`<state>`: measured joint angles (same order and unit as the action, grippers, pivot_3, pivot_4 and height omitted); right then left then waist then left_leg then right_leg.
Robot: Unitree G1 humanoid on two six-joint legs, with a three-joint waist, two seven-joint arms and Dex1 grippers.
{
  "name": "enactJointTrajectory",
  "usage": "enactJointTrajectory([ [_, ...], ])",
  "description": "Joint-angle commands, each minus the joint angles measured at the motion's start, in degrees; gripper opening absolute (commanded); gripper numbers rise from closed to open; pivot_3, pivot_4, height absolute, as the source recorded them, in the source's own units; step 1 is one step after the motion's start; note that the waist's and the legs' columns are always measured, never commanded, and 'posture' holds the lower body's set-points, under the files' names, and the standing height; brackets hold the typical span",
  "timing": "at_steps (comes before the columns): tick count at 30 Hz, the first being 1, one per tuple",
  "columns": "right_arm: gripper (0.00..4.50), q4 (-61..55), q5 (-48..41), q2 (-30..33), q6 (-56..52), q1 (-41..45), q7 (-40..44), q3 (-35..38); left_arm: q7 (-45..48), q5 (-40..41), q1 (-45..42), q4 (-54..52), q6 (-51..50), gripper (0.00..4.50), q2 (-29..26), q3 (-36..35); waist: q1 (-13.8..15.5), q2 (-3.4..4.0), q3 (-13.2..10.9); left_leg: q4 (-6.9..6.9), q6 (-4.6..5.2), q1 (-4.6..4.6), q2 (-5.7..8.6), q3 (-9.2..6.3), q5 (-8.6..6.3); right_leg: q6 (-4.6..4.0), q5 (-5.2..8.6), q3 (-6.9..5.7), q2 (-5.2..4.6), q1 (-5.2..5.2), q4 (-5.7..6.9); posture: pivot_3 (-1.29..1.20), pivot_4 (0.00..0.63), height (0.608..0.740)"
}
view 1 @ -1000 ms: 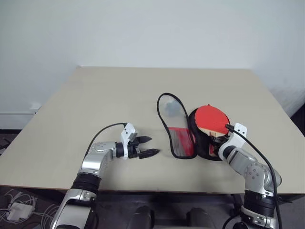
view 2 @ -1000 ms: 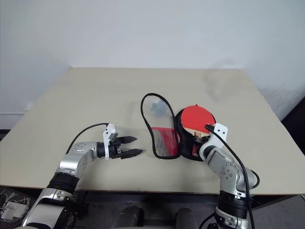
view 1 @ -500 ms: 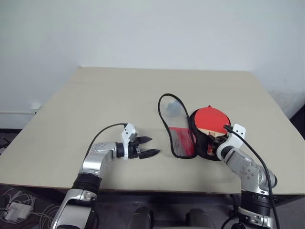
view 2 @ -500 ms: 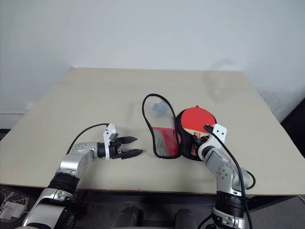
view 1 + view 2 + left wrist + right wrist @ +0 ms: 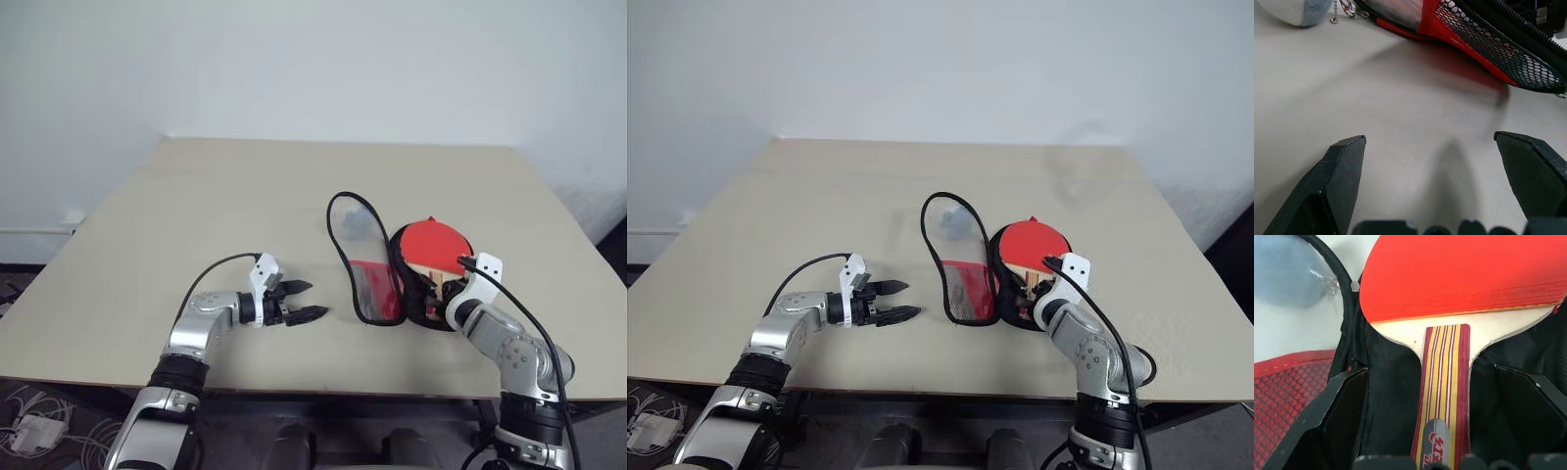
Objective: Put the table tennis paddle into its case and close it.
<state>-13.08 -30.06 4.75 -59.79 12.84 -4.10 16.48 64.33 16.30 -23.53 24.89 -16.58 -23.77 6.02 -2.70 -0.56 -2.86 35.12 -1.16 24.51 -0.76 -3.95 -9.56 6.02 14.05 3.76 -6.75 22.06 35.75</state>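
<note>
Two grippers flank the case, and we read the scene from our left. Our left gripper hovers low over the tan table with its jaws spread wide and nothing between them; the case lies just beyond its fingertips, toward our right. The case is splayed open: its left half lies flat, red with black mesh at the near end and a clear panel farther off, edged by a black zip. Its right half, lined in black, holds the table tennis paddle. The paddle's long axis runs away from us, red blade at the far end, striped wooden handle pointing back at our right gripper. That gripper's jaws stand apart on either side of the handle, not touching it. We judge the paddle seated, so closing is what remains: the open left half must fold rightward over the blade, and our left gripper is the nearer one to lift it.
</note>
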Motion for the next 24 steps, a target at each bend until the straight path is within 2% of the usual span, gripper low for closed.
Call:
enactJointTrajectory([
  [1, 4.46, 3.33, 2.61, 1.22, -2.92, -1.66, -2.11, 0.57, -0.20, -0.37, -1.72, -0.01, 1.07, 4.50, 0.16, -0.40, 0.01, -0.06, 0.07, 0.00, 0.00, 0.00, 0.00, 0.00, 0.00, 0.00, 0.00, 0.00, 0.00, -0.01, 0.00, 0.00, 0.000, 0.740],
  [5, 4.46, 3.51, 4.87, 2.66, -3.78, -2.31, -2.36, -2.30, -0.22, -0.39, -1.49, 0.24, 1.44, 4.50, 0.19, -0.39, 0.02, -0.17, 0.18, 0.01, -0.01, -0.01, 0.00, -0.01, -0.01, 0.00, 0.00, -0.03, -0.02, -0.04, -0.02, 0.00, 0.000, 0.740],
  [8, 3.90, 2.52, 5.08, 1.69, -3.50, -2.30, -3.09, -1.93, -0.40, -0.33, -1.40, 0.16, 1.41, 4.50, 0.21, -0.47, 0.05, -0.19, 0.23, 0.00, -0.01, 0.00, 0.00, -0.02, -0.01, -0.01, 0.01, -0.05, -0.02, -0.04, -0.04, 0.00, 0.000, 0.740],
  [13, 2.10, 2.17, 5.03, 1.67, -4.57, -2.16, -1.78, -3.37, -0.53, -0.16, -1.07, -0.35, 1.19, 4.50, 0.08, -0.60, -0.04, -0.19, 0.25, -0.01, -0.01, -0.01, -0.01, -0.02, -0.01, -0.01, 0.01, -0.05, -0.02, -0.03, -0.04, 0.00, 0.000, 0.740],
  [24, 2.10, -2.48, 5.51, 2.14, -8.37, -2.75, -0.97, -4.30, -0.54, 0.10, -0.73, -0.88, 0.83, 4.50, -0.32, -0.74, -0.03, -0.25, 0.31, -0.03, -0.02, 0.00, -0.02, -0.01, -0.01, -0.01, 0.01, -0.05, -0.02, 0.00, -0.04, 0.00, 0.000, 0.740],
])
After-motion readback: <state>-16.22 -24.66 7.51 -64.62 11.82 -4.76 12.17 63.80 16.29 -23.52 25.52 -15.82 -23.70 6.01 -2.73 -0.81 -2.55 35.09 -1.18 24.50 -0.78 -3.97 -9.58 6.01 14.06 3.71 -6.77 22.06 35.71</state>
